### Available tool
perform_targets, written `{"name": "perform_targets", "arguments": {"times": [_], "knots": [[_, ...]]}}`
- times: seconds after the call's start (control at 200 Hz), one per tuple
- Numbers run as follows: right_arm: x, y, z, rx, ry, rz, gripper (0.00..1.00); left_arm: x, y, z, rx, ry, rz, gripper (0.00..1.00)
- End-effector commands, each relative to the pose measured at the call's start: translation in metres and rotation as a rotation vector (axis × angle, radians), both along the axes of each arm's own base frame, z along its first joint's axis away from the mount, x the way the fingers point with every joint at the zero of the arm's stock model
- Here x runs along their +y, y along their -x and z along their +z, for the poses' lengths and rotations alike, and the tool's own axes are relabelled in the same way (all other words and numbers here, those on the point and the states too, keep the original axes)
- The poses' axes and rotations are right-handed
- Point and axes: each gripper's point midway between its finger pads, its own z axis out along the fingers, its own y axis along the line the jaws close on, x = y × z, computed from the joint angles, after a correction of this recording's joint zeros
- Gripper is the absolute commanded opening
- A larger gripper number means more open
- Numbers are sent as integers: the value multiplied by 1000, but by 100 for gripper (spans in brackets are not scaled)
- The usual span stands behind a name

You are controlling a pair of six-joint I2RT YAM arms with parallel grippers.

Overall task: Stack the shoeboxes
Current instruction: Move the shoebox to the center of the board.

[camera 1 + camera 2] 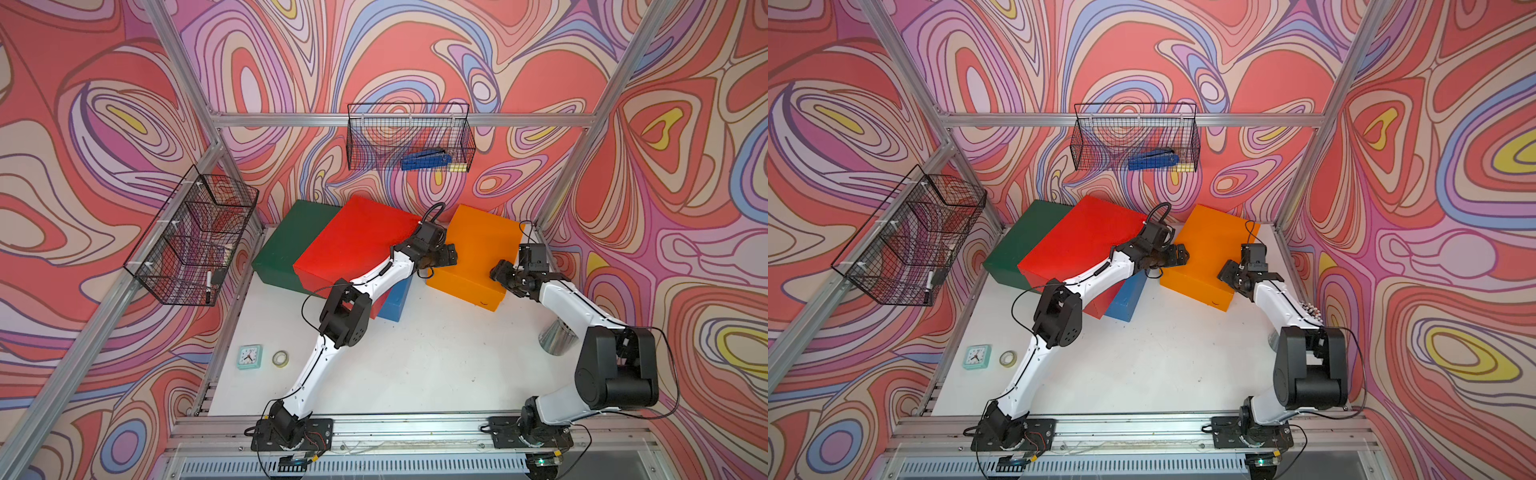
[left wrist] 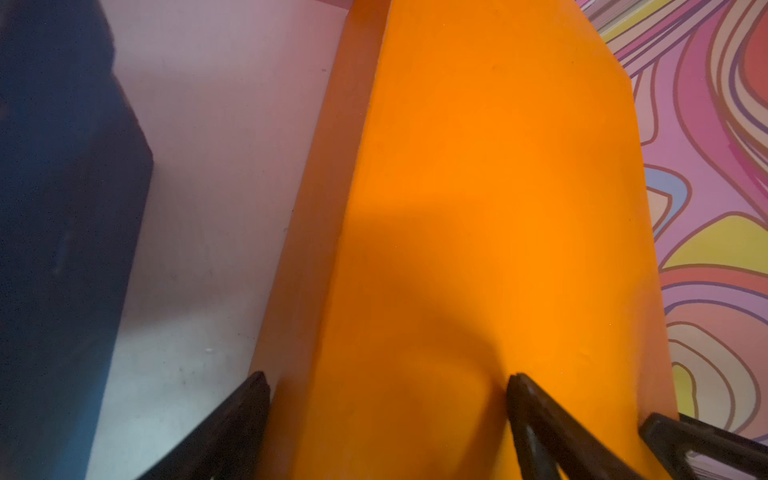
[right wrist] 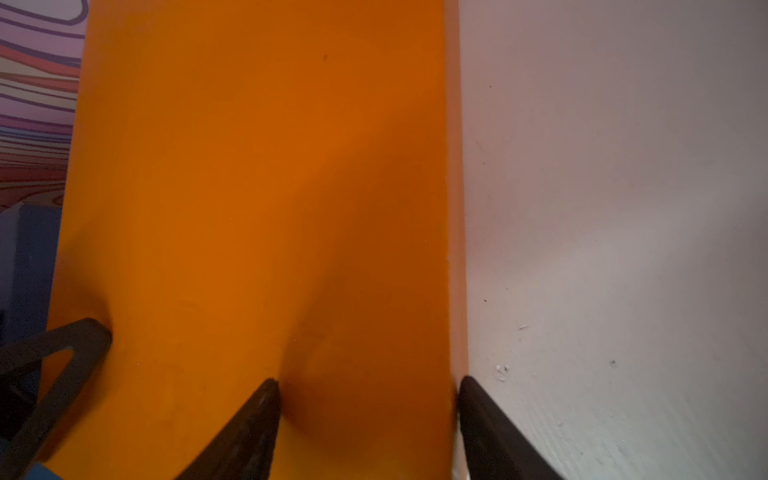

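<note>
Top views, boxes: four counted, one each of green (image 1: 291,237), red (image 1: 357,245), blue (image 1: 395,303), orange (image 1: 478,245).
Top views, layout: red is seen lying over blue and overlapping green; orange stands apart on the table (image 1: 415,365), right rear.
Top views, grippers: two counted; left gripper (image 1: 444,259) at orange's left edge, right gripper (image 1: 505,276) at its right edge.
Left wrist: fingers (image 2: 249,407) spread wide, nothing clamped; orange's long edge is straddled, one finger beside the side wall, one over the lid.
Right wrist: fingers (image 3: 257,415) apart, nothing clamped; one over the lid, one at the side wall; contact cannot be told.
</note>
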Motion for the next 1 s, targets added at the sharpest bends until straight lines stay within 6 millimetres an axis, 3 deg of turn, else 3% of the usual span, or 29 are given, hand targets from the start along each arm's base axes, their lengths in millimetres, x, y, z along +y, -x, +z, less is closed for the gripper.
{"name": "perform_targets", "arguments": {"times": [0.0, 0.361, 0.506, 0.646, 0.806, 0.997], "knots": [[32, 38, -27, 131, -62, 98, 67, -16, 29, 30, -7, 49, -46, 88], [56, 94, -22, 159, -54, 147, 68, -2, 79, 24, 30, -12, -56, 88], [47, 106, -18, 161, -12, 119, 72, 7, 92, 31, 11, -38, -48, 89], [35, 95, -11, 152, 47, 106, 74, 11, 87, 48, -38, -54, -41, 91], [20, 66, -5, 124, 47, 82, 76, 6, 70, 70, -95, -67, -44, 93], [8, 33, -13, 107, 22, 65, 79, 6, 42, 68, -97, -67, -35, 96]]}}
